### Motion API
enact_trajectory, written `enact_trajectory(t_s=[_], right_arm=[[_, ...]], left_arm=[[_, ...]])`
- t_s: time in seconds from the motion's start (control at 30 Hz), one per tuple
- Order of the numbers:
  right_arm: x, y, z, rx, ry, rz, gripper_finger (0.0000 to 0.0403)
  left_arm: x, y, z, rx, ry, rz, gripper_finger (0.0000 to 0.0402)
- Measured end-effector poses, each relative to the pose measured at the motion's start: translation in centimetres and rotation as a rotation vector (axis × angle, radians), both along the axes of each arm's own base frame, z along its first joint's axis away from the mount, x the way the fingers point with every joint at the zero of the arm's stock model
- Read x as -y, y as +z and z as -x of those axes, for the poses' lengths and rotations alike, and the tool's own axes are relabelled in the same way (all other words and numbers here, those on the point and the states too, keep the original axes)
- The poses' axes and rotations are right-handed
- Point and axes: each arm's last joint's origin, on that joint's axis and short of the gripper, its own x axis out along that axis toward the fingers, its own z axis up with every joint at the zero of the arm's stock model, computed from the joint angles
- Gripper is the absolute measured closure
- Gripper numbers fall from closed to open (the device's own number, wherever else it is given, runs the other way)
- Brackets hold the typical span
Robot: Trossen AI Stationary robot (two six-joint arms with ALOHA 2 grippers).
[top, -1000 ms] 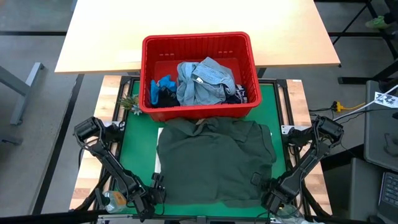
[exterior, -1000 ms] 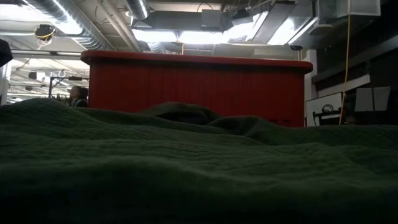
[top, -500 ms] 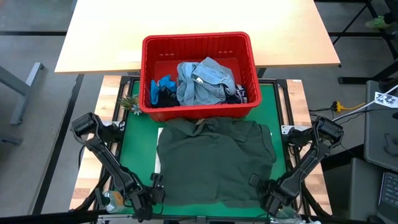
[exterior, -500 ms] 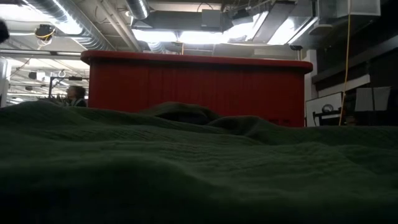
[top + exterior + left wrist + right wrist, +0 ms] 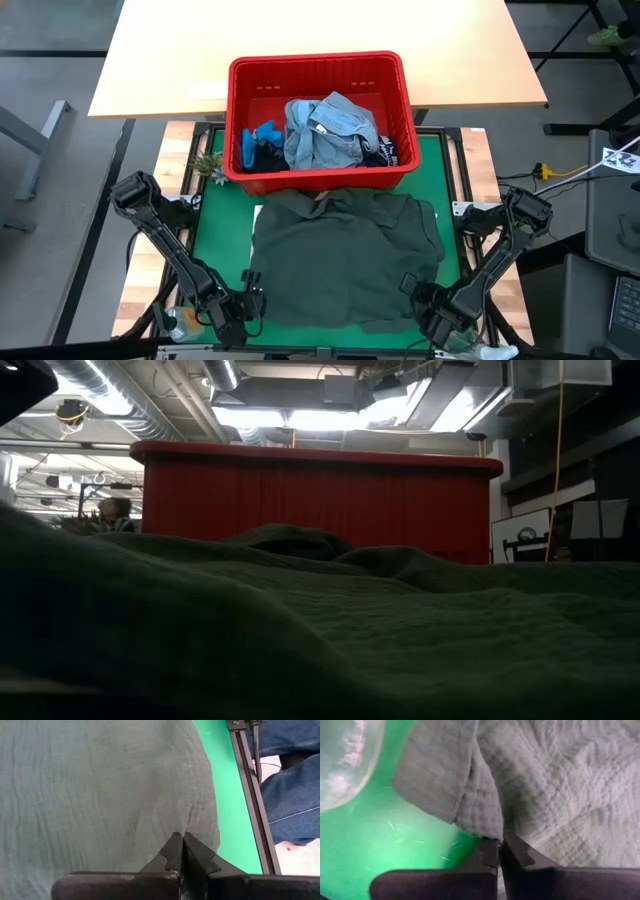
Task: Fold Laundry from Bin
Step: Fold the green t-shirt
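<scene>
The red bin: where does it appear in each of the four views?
High view: red bin at top centre, behind the dark green garment.
Low view: wide red wall across the middle.
Left wrist view: not in it.
Right wrist view: not in it.
Shared landmark: the green garment.

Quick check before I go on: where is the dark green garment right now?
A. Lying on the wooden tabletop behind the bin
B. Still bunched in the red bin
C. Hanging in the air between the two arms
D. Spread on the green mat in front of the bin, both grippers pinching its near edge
D: the dark green garment is spread on the green mat in front of the red bin, with the left gripper and right gripper shut on its near edge.
</scene>
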Motion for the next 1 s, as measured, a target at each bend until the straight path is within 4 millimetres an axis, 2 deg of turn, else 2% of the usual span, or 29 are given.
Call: enact_trajectory(t_s=[0.27,0.5,0.83,1.0], right_arm=[[1.1,0.0,-1.5,0.017,-0.061,0.011,0.0401],[1.5,0.4,-1.9,0.012,-0.085,-0.007,0.0402],[2.8,4.7,-0.9,0.103,-0.124,-0.13,0.0402],[4.2,6.4,0.2,0.107,-0.248,-0.125,0.0402]], left_arm=[[-0.4,0.5,-0.2,0.012,0.014,0.014,0.0401],[-1.2,2.9,0.3,0.088,0.046,0.044,0.0401],[-3.5,5.1,1.2,0.081,0.144,0.033,0.0401],[-4.8,5.7,1.4,0.083,0.216,0.011,0.0401]])
